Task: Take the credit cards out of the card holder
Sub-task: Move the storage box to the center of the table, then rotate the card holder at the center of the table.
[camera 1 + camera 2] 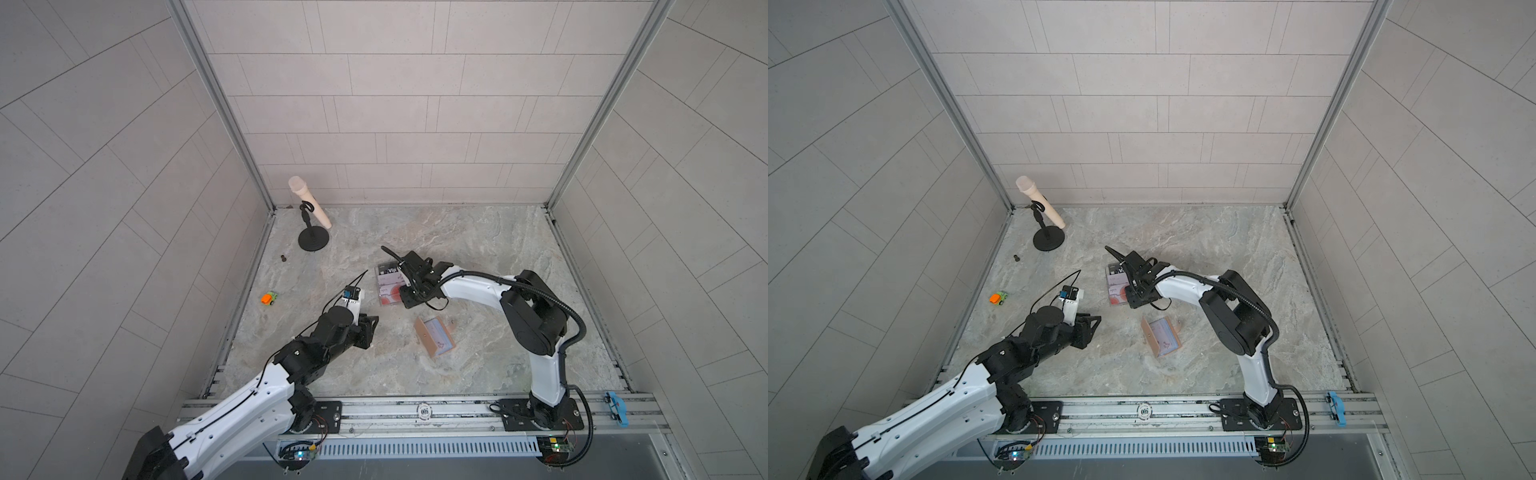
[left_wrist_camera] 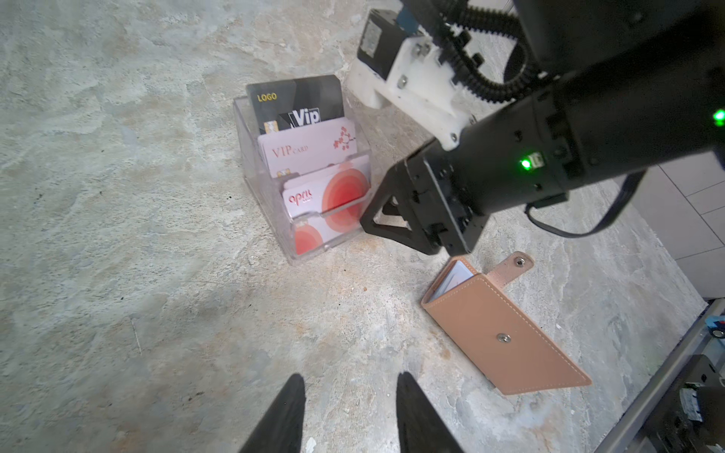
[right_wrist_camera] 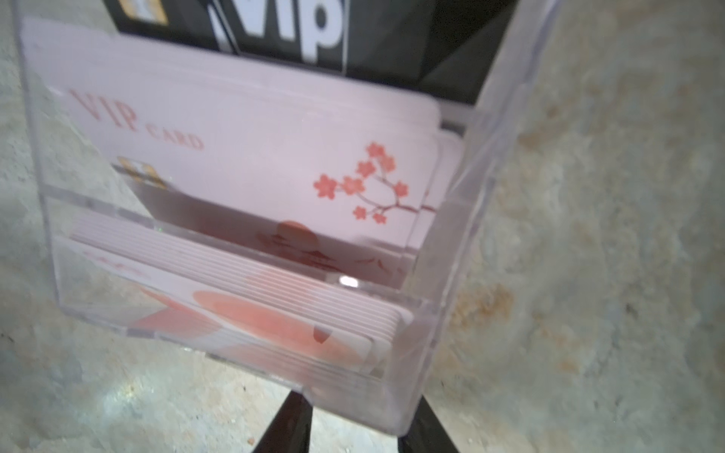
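Left jaws gape empty near tan wallet (image 2: 506, 333); right jaws straddle card holder (image 2: 270, 196), grip unclear.

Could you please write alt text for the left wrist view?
A clear card holder stands on a marble table, its three tiers holding black, pink and red-circled cards. The right gripper is close beside it, a tan wallet lies nearby, and the left gripper is open and empty.
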### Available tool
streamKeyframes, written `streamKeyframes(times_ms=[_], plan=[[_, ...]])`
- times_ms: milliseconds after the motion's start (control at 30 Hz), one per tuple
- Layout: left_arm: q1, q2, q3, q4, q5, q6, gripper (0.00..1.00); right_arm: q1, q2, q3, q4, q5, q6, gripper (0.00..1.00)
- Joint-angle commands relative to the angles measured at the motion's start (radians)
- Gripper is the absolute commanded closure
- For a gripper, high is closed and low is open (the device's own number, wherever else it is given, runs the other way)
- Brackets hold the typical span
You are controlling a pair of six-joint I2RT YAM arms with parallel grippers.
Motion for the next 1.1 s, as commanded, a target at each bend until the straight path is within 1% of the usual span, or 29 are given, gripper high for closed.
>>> streamKeyframes(times_ms=[0,133,300,433,600,767,900,1000,1067], plan=[[0.006,-0.029,-0.022,-0.026,-0.003,-0.003,0.56,-0.005,0.034,0.065,-0.043,0.031,-0.028,0.62],[0.006,-0.031,-0.029,-0.009,-0.006,0.005,0.54,-0.004,-0.003,0.061,-0.069,0.028,-0.04,0.62],[0.006,0.033,0.0,0.052,0.025,0.054,0.5,-0.002,-0.146,-0.015,-0.145,0.035,-0.043,0.59],[0.01,0.15,0.063,0.099,0.082,0.102,0.51,0.014,-0.324,-0.154,-0.181,0.043,-0.002,0.57],[0.031,0.325,0.15,0.171,0.17,0.155,0.53,0.05,-0.527,-0.328,-0.193,0.061,0.085,0.55],[0.034,0.5,0.274,0.186,0.27,0.259,0.57,0.08,-0.671,-0.481,-0.203,0.098,0.184,0.56],[0.034,0.622,0.358,0.167,0.357,0.33,0.59,0.101,-0.777,-0.61,-0.174,0.106,0.279,0.59],[0.026,0.694,0.389,0.178,0.417,0.347,0.61,0.109,-0.831,-0.696,-0.127,0.097,0.338,0.62],[0.007,0.733,0.409,0.173,0.432,0.359,0.61,0.109,-0.844,-0.75,-0.084,0.081,0.363,0.63]])
